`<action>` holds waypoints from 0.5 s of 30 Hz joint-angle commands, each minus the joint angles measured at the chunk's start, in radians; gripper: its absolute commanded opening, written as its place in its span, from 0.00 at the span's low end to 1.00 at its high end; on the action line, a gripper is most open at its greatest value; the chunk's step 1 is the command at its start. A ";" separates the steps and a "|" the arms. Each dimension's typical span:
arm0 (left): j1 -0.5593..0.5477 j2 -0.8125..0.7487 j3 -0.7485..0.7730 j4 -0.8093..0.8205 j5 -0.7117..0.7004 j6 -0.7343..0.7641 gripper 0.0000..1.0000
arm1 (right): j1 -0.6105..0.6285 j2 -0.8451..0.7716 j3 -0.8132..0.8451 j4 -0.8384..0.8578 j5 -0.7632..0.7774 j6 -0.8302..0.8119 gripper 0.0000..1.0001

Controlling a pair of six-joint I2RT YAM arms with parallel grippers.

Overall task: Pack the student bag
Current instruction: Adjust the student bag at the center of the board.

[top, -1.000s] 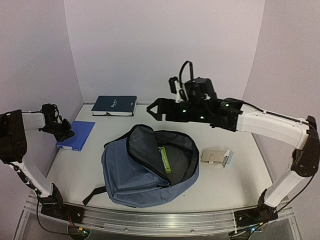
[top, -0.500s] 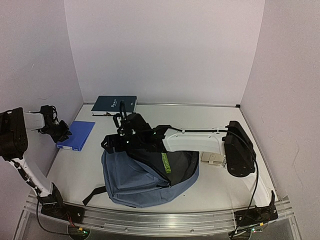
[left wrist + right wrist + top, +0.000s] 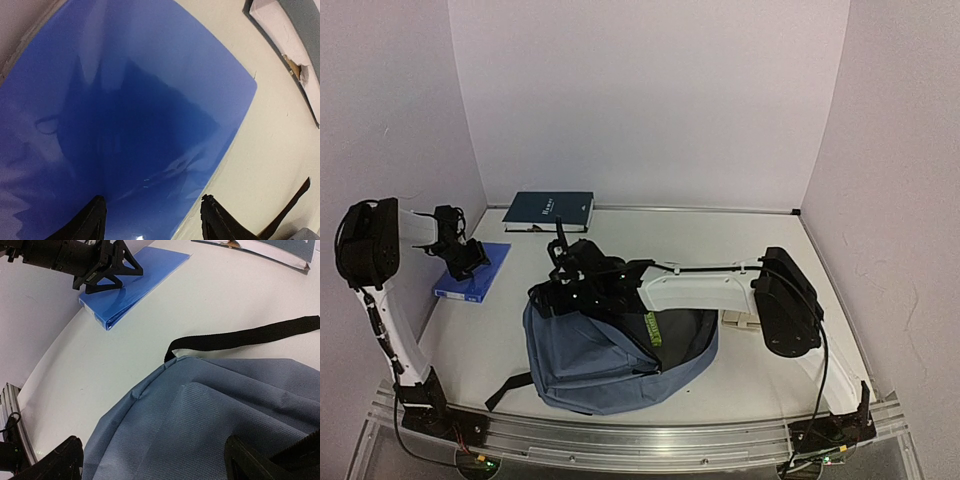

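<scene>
The student bag (image 3: 590,360) lay on the table (image 3: 770,380), closest of all to the arm bases. It was slate-blue, its main compartment was unzipped and gaped open, and a green tag (image 3: 652,328) showed inside the opening. A black strap (image 3: 508,390) trailed off the bag's near left corner.

At the bag's far left edge, the right gripper (image 3: 152,440) hung low over the fabric with its jaws spread wide and nothing pinched between them. Its wrist view did not show whether the fingertips (image 3: 70,450) touched the cloth. Just beyond that edge, a second black strap (image 3: 240,337) lay across the tabletop.

To the right of the bag and close beside it sat a small beige item (image 3: 733,318), mostly hidden behind the right forearm.

Farther back and left of the bag, clear of it, a flat bright-blue book (image 3: 470,285) lay near the side wall. The left gripper (image 3: 152,200) hovered directly above the book's cover, jaws parted, gripping nothing.

Farthest from the bag, against the back wall, a dark navy book (image 3: 550,210) lay flat with its pale page edges facing forward.
</scene>
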 commanded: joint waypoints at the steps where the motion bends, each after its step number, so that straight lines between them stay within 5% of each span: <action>1: -0.037 0.017 -0.058 -0.060 0.022 -0.080 0.63 | -0.021 -0.002 -0.043 -0.016 0.096 -0.002 0.97; 15: -0.207 -0.159 -0.302 0.040 0.039 -0.233 0.64 | -0.167 -0.057 -0.298 -0.020 0.138 0.109 0.97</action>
